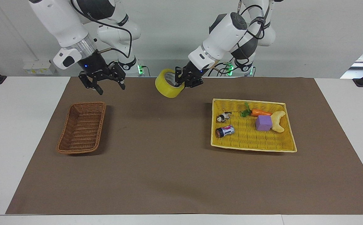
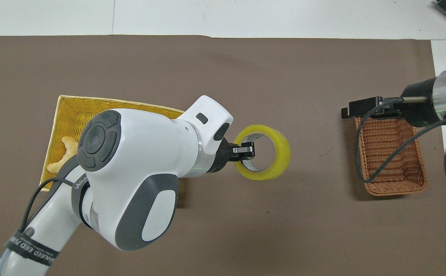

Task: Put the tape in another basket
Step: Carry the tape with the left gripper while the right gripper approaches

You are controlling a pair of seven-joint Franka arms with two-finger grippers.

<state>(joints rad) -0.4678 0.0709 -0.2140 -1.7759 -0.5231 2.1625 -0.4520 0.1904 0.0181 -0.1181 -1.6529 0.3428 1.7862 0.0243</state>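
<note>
**Tape roll in transit between baskets**

Tape (image 1: 168, 83): wide roll of glossy translucent yellow film on a white core, carried in the air over the bare brown mat, between the yellow tray (image 1: 252, 147) and the wicker basket (image 1: 82, 127). The left gripper (image 1: 181, 82) has its fingers pinched on the roll's wall, one inside the core, so the ring hangs tilted off their tips. This reads as the carry stage; the roll is clear of the tray and not yet at the basket.

Basket: deep, dark brown, coarse weave, sloping sides, nothing in it. The right gripper (image 1: 106, 87) hovers over the mat beside the basket's robot-side end, fingers spread wide and holding nothing, probably ready to receive the roll.

Tray: flat, bright yellow weave, holding a battery (image 1: 225, 131), a purple block (image 1: 263, 122) and a toy carrot (image 1: 259, 112).
</note>
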